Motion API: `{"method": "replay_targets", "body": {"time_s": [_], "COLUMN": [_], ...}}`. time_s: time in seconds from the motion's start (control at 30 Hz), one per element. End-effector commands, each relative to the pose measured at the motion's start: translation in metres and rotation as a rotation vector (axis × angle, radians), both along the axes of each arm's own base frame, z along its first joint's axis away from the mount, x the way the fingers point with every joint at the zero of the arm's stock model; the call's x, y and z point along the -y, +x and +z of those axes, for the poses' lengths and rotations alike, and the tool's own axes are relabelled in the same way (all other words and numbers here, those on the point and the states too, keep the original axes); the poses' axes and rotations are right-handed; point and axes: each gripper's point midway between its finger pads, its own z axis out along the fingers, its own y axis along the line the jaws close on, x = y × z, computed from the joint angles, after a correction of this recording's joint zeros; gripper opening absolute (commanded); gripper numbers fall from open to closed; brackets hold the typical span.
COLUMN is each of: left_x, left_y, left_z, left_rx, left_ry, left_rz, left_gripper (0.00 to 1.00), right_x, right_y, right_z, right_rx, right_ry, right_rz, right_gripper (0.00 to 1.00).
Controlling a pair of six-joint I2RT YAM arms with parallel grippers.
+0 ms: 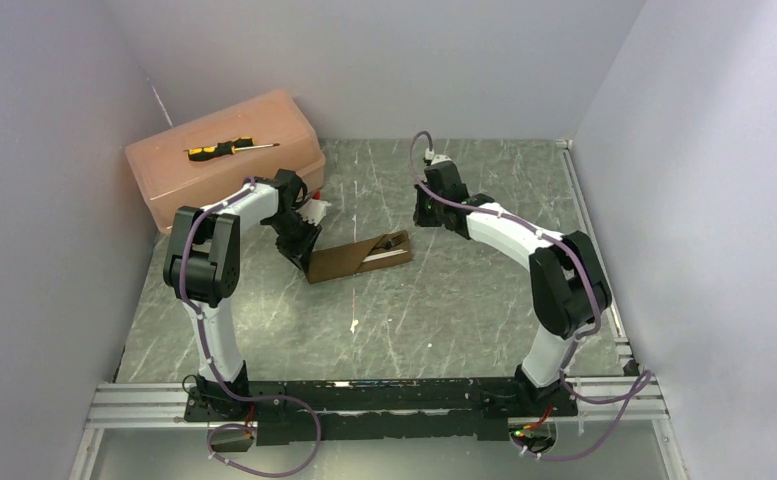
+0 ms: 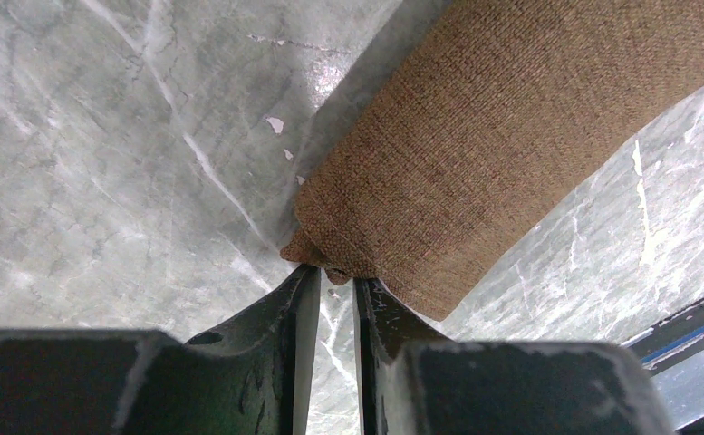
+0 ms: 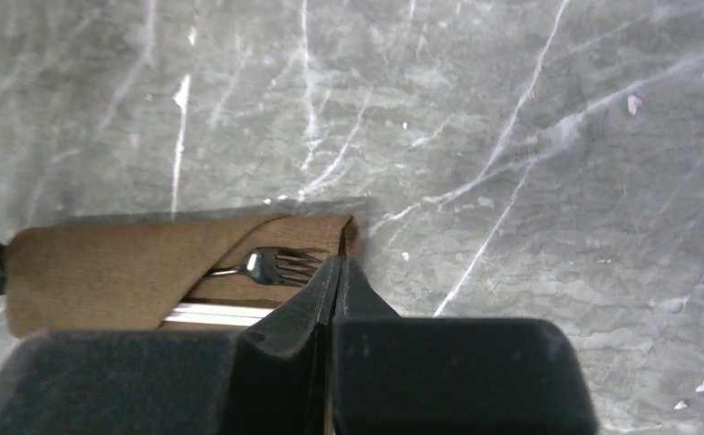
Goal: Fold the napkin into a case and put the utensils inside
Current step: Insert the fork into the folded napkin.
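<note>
A grey marbled table (image 1: 444, 300) sits between pale walls. The brown napkin (image 1: 356, 257), already folded into a narrow case, lies between the two claws, its long axis running from one to the other. The left claw (image 2: 334, 272) pinches the closed end corner, jaws nearly together on the cloth. The right claw (image 3: 337, 272) is fully closed and holds nothing; the open end lies just in front of its tips, perhaps touching. A fork (image 3: 271, 265) and other utensils (image 3: 216, 314) show inside that mouth. The left claw is nearer for any coming adjustment.
</note>
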Motion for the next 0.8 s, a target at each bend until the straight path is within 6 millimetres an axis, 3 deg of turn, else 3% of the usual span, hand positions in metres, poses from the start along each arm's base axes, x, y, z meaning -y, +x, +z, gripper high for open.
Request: {"method": "replay_targets", "body": {"time_s": [0.0, 0.33, 0.77], "left_x": [0.007, 0.008, 0.009], "left_y": [0.009, 0.012, 0.013], "left_z": [-0.001, 0.002, 0.002], "left_rx": [0.017, 0.021, 0.021], "left_ry": [-0.026, -0.031, -0.037], "left_rz": [-0.001, -0.001, 0.001], "left_gripper": [0.25, 0.25, 0.24], "right_x": [-0.001, -0.021, -0.042], "right_y": [0.001, -0.006, -0.016], "right_z": [-0.009, -0.032, -0.047], "right_rx": [0.002, -0.053, -0.099], "right_ry": [-0.075, -0.095, -0.086], "right_rz": [0.004, 0.055, 0.107], "right_gripper": [0.0, 0.0, 0.0]}}
